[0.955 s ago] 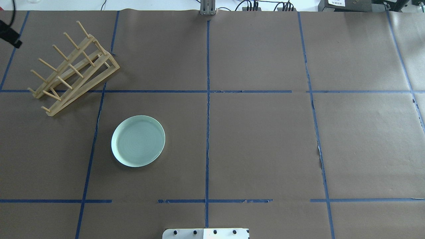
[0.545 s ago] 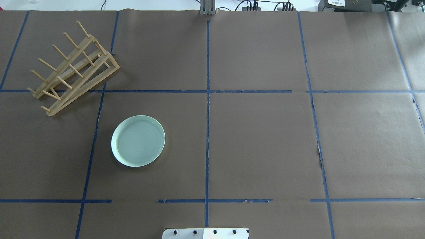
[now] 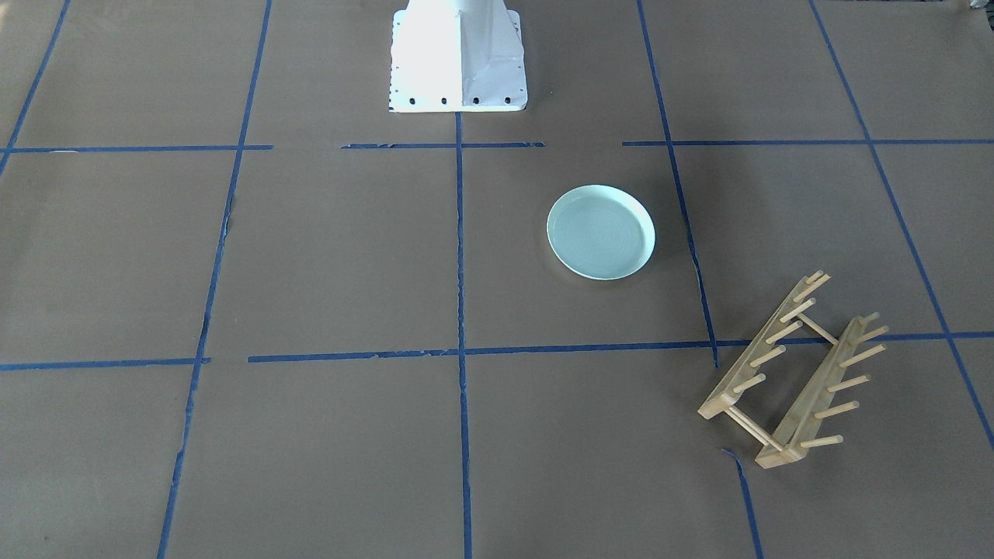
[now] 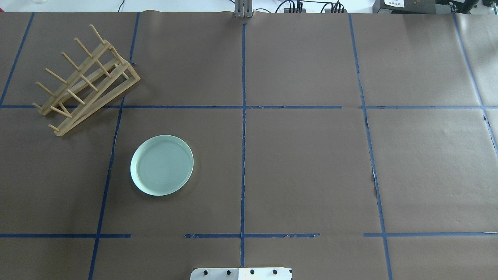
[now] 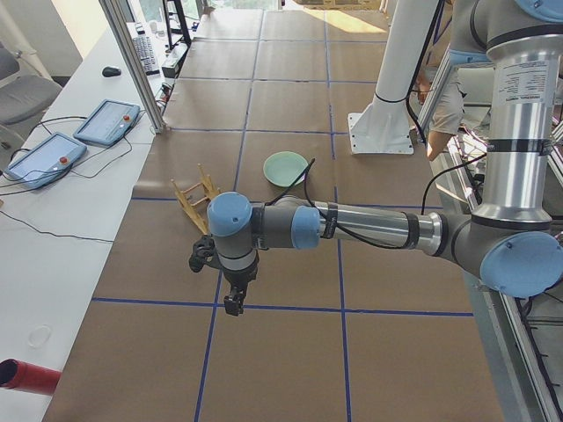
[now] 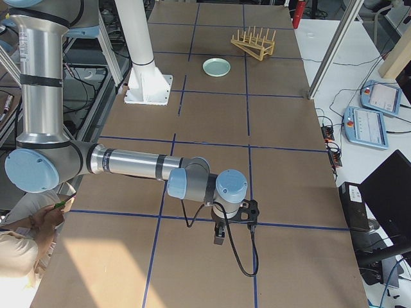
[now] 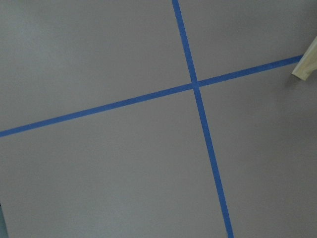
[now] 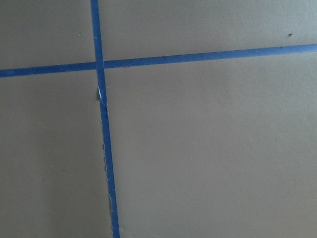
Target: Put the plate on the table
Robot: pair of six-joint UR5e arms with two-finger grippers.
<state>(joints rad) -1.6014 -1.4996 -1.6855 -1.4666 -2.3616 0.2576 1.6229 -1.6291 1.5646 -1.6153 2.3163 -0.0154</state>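
Observation:
The pale mint-green plate point(image 4: 162, 165) lies flat on the brown paper-covered table point(image 4: 303, 167), left of the centre tape line. It also shows in the front-facing view point(image 3: 600, 231) and, small, in both side views point(image 5: 285, 167) point(image 6: 216, 67). Nothing touches it. My left gripper point(image 5: 233, 303) shows only in the exterior left view. It hangs over the table's left end, well away from the plate. My right gripper point(image 6: 219, 237) shows only in the exterior right view, over the table's right end. I cannot tell whether either is open or shut.
A wooden peg rack point(image 4: 87, 79) stands at the far left, beyond the plate; its corner shows in the left wrist view point(image 7: 307, 67). The white robot base point(image 3: 458, 54) stands at the near middle edge. Two tablets point(image 5: 79, 136) lie on the side bench.
A dark part of the left arm at the overhead view's far left edge one second ago has gone out of that view. The plate and rack have not moved.

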